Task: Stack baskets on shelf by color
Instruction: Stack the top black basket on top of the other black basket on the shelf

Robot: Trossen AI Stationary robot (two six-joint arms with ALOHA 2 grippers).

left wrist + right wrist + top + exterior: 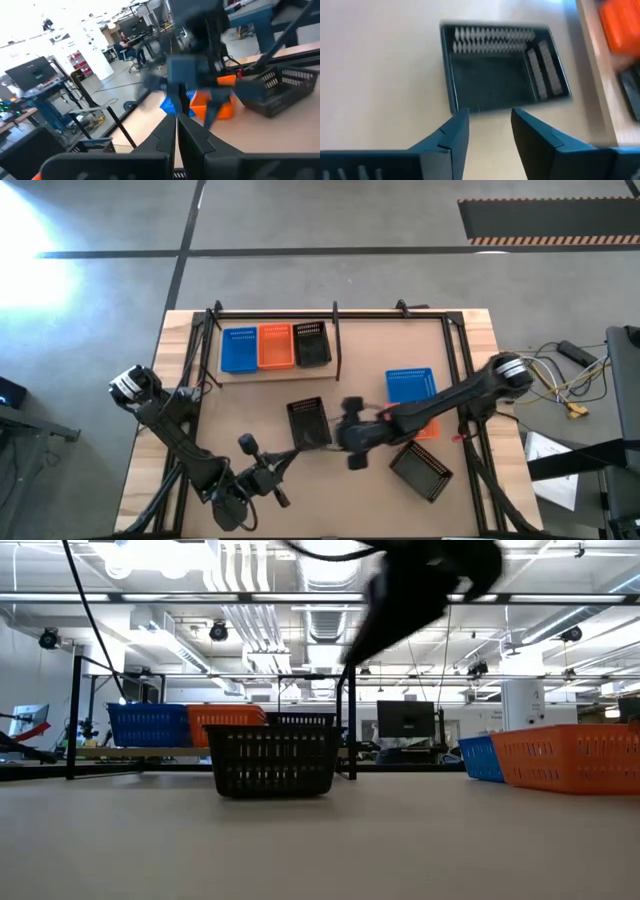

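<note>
Mid-table, the black basket (309,423) sits free, long axis running toward the shelf (275,370). Right gripper (352,442) hovers just beside it on the right arm's side, nearer than the left gripper (262,477). Right wrist view: basket (502,67) straight ahead of the fingers (452,135), which are parted a moderate gap, holding and touching nothing. Left gripper's fingers are pressed together, empty, raised near the black basket.

Three baskets (274,347) sit side by side on the shelf (228,372) along the bench's (180,410) far edge. One basket (309,423) lies mid-bench; two more (410,385) lie toward the right edge, and another (421,471) near the front right corner.
</note>
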